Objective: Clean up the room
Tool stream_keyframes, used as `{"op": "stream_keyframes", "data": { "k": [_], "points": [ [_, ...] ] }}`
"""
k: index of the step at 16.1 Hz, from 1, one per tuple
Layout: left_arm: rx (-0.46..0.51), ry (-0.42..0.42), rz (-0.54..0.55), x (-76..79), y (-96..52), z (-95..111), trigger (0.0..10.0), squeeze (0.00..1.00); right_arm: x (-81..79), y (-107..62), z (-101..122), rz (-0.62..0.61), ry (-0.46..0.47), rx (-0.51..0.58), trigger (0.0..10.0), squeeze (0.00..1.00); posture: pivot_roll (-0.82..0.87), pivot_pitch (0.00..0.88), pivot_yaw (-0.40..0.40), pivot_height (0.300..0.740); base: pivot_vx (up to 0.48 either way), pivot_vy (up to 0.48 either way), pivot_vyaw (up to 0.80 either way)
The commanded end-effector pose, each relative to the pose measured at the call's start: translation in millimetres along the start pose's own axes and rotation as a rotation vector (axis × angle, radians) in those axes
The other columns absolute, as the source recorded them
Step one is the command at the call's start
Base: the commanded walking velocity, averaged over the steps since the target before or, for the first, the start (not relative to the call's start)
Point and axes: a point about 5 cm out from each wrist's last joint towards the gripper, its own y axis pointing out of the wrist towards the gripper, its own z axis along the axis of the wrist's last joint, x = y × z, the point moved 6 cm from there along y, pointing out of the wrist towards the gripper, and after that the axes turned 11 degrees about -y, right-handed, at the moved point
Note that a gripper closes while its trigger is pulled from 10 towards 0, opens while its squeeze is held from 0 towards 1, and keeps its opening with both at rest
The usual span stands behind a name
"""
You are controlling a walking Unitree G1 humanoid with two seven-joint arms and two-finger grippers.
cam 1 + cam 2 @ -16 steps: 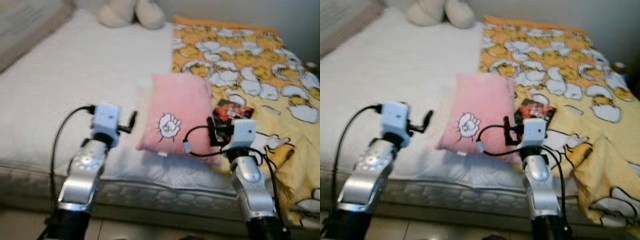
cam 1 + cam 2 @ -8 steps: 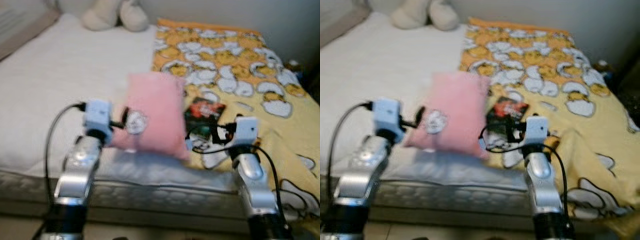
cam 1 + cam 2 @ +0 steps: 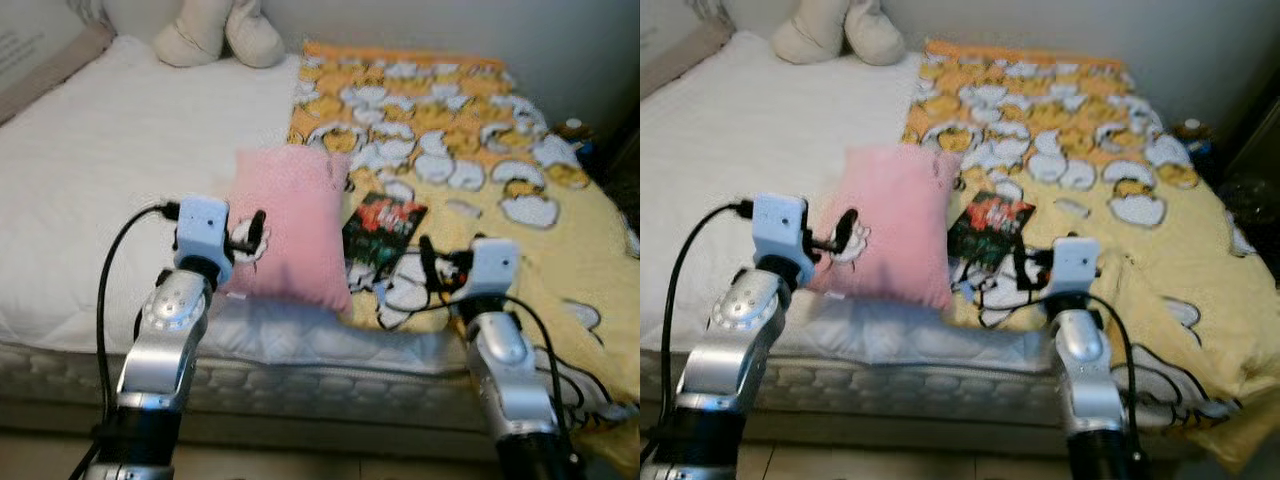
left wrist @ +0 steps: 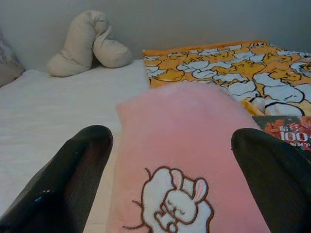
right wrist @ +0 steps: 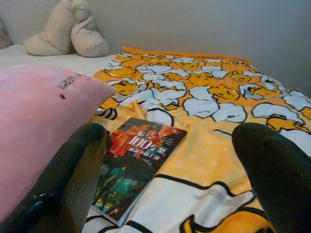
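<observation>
A pink pillow (image 3: 292,225) with a white rabbit emblem (image 4: 176,206) lies on the white bed (image 3: 110,170) near its front edge. Beside it, a dark book (image 3: 382,232) with a red cover rests on the yellow patterned blanket (image 3: 450,130). My left gripper (image 3: 254,232) hovers open at the pillow's near left corner, fingers (image 4: 82,160) spread wide in front of the emblem. My right gripper (image 3: 426,262) is open just right of the book (image 5: 138,162), low over the blanket, with nothing between its fingers (image 5: 73,170).
A beige plush toy (image 3: 208,30) lies at the head of the bed by the wall. The mattress edge (image 3: 300,380) runs across in front of both arms. Dark objects (image 3: 1252,190) stand beside the bed at the far right.
The view has swung rightward along the bed. My left gripper, earlier left of the pillow, now sits at its corner; the right gripper has gone from the pillow's edge to right of the book.
</observation>
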Motion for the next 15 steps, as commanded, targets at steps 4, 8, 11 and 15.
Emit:
{"op": "stream_keyframes", "data": {
  "k": [4, 8, 11, 15],
  "points": [
    [0.015, 0.013, -0.03, 5.4, 1.8, 7.1, 10.0, 0.0, 3.7, 2.0, 6.5, -0.007, 0.004, 0.022, 10.0, 0.0, 0.03, 0.0, -0.032, 0.719, 0.45, 0.0, 0.0],
    [0.013, -0.034, -0.018, 4.4, 2.5, 8.0, 10.0, 0.0, 1.3, 2.6, 7.4, 0.001, 0.009, 0.025, 10.0, 0.0, 0.03, 0.0, -0.032, 0.719, 0.223, 0.23, 0.0],
    [0.014, -0.014, -0.028, 6.8, 2.8, 8.5, 10.0, 0.0, 0.4, 3.1, 6.5, 0.006, 0.012, 0.021, 10.0, 0.0, 0.03, 0.0, -0.037, 0.719, 0.0, 0.32, 0.0],
    [-0.115, -0.009, -0.079, 10.0, 20.6, -9.4, 10.0, 0.0, 3.8, 15.8, -4.8, -0.011, 0.168, -0.06, 10.0, 0.0, 0.05, 0.0, -0.041, 0.719, 0.0, 0.0, 0.0]
  ]
}}
